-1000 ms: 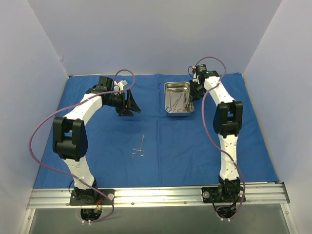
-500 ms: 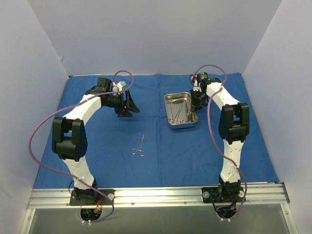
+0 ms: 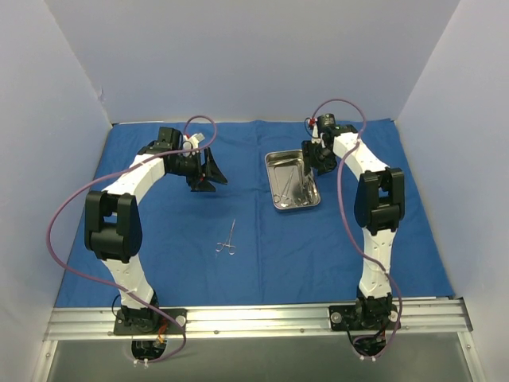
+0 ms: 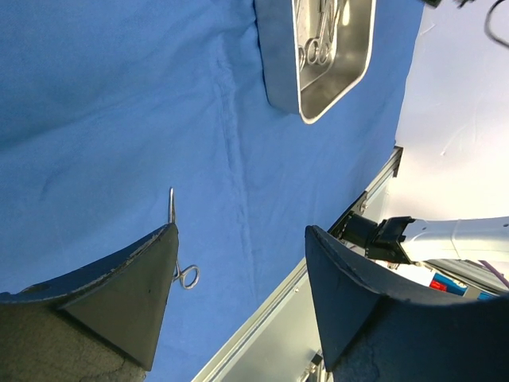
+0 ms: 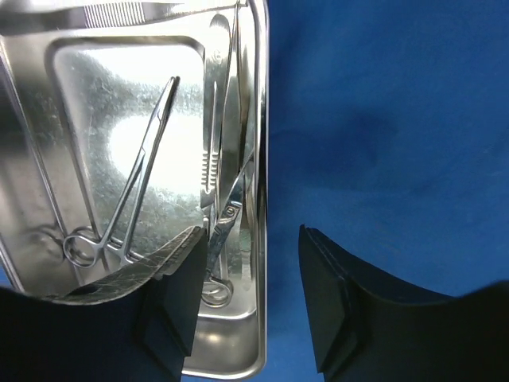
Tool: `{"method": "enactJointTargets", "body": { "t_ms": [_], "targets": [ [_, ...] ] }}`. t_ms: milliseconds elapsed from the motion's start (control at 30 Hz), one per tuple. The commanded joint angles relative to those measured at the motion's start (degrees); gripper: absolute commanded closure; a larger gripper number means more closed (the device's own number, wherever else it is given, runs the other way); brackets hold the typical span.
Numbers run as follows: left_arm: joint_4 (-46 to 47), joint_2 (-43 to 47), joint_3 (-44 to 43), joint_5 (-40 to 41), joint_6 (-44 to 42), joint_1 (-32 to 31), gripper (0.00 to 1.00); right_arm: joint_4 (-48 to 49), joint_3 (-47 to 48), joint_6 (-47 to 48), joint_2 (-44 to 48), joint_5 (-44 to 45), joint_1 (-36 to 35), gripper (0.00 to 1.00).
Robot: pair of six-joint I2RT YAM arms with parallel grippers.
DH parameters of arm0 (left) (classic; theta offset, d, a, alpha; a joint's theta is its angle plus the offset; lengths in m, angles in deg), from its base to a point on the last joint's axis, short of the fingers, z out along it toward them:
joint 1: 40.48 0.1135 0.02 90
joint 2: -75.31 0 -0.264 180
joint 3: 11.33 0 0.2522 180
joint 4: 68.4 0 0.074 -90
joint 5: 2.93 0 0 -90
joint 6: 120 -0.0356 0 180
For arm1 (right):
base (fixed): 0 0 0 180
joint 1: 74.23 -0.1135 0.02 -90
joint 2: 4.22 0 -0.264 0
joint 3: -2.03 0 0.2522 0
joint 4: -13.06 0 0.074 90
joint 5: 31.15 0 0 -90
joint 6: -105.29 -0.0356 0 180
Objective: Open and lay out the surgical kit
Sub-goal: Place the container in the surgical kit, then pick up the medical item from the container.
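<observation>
Well, from above, the large royal-blue cloth wrap (image 3: 159, 263) lies flat; the small shiny rectangular steel tray (image 3: 272, 181) sits right of centre; 1 slim silver ring-handled forceps (image 3: 227, 239) lies mid-cloth; my left gripper (image 3: 211, 169) hangs apart from both. Left wrist: left gripper (image 4: 238, 231) spread, empty, forceps (image 4: 181, 267) beneath. Right wrist: right gripper (image 5: 250, 231) spread astride the tray's (image 5: 119, 119) rim, pinching nothing; I'd shift inward, straddle 1 shank, lift singly.
</observation>
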Motion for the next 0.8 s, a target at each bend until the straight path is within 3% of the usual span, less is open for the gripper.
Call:
{"method": "enactJointTargets", "body": {
  "t_ms": [0,167,267,467,767],
  "targets": [
    [-0.24,2.46,0.50,0.04,-1.53,0.66,0.26,-3.51,5.24,-0.38,-0.69,2.78,-0.35,0.50],
    [-1.47,1.84,0.67,1.61,-2.23,0.93,0.26,-8.09,14.30,-3.81,-0.69,7.09,-2.80,0.48],
    [-3.13,0.97,0.41,3.37,-3.11,0.93,0.26,-11.16,18.25,-10.12,-1.91,8.85,-5.62,0.59],
    [-4.28,-0.97,-0.38,3.82,-2.85,1.01,0.27,-11.78,15.98,-24.10,-3.15,5.69,-8.96,0.60],
    [-6.48,-4.83,-2.23,4.44,-3.73,1.01,0.27,-12.23,7.55,-27.89,-2.80,8.76,-8.70,0.67]
  ]
}}
